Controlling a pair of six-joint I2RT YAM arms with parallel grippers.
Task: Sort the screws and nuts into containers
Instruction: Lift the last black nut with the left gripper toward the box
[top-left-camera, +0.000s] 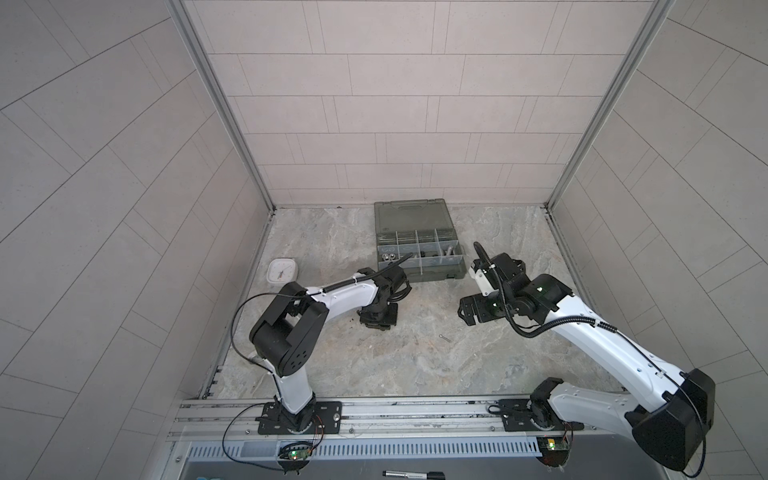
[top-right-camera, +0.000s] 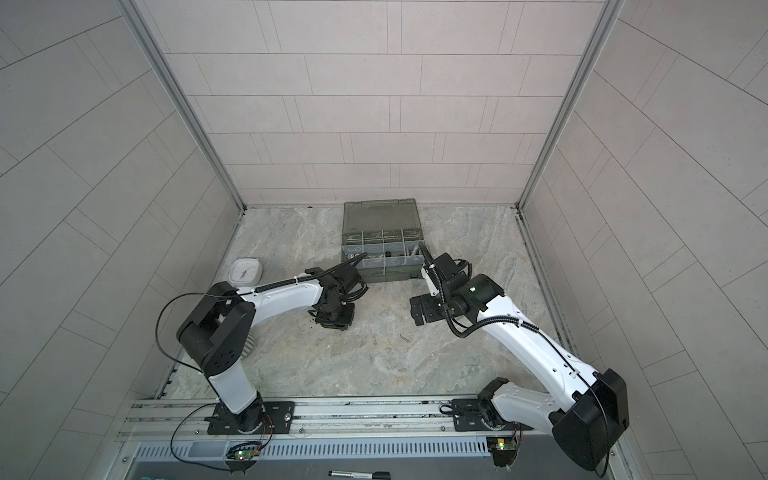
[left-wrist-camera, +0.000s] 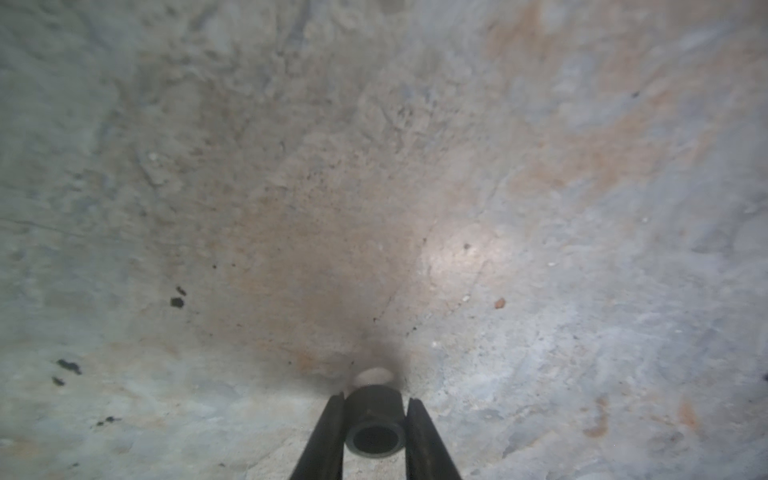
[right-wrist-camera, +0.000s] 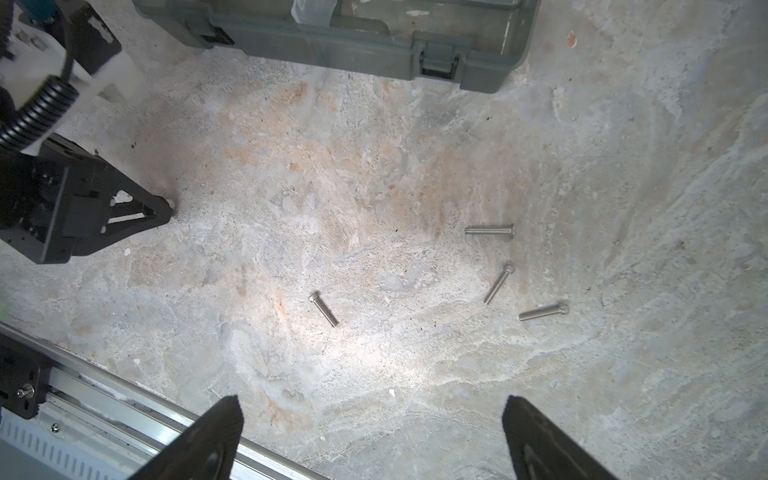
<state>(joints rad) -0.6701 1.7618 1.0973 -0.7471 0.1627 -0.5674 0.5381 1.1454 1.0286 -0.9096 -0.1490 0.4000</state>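
Black nut (left-wrist-camera: 375, 417) is held above the table (left-wrist-camera: 540, 208), left of centre, between the left gripper (left-wrist-camera: 376, 398)'s narrowed jaws, apparently pinched. Right gripper (right-wrist-camera: 370, 405) gapes wide, empty, above four loose screws (right-wrist-camera: 489, 230).

The middle of the marble tabletop (top-left-camera: 374, 365) is left open between the arms, broken only by four loose screws (right-wrist-camera: 490, 230) (small and flat-lying). The far side is blocked by the open organizer case (top-left-camera: 419, 249), the left edge by a white clock (top-left-camera: 283, 270). The jaws of the left gripper (left-wrist-camera: 376, 399) are filled by a black nut (left-wrist-camera: 375, 415).
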